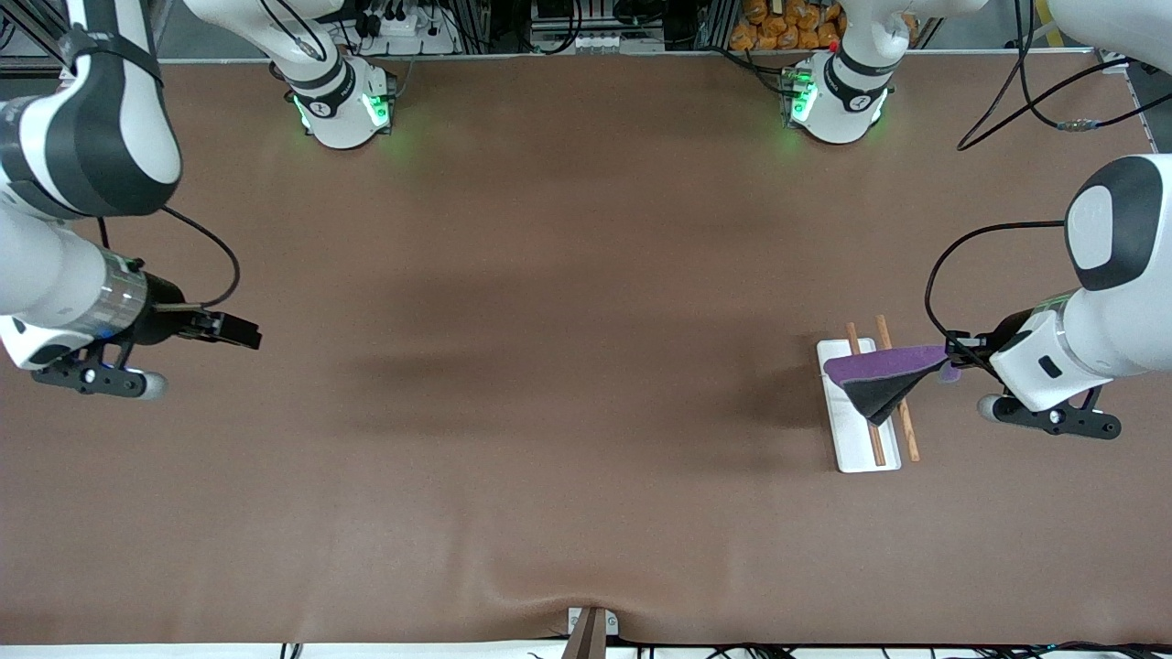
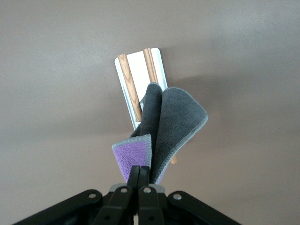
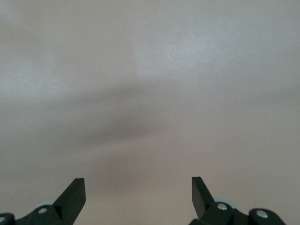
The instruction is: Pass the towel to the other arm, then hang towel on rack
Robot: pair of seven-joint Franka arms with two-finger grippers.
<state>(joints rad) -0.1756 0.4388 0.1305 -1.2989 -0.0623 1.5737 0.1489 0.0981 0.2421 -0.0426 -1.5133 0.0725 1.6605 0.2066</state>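
My front camera looks down on the whole worktop [image 1: 549, 412] from high; both wrist cameras look closely downward. Front and left wrist views share the rack [image 1: 856, 430].

A wide table [image 1: 568, 302] covered in a brown cloth is seen from above, soft shadows being cast across its middle, while along its top edge a clutter of black cables [image 1: 1035, 82] and a pile of orange items [image 1: 787, 23] (too small to identify) is visible.
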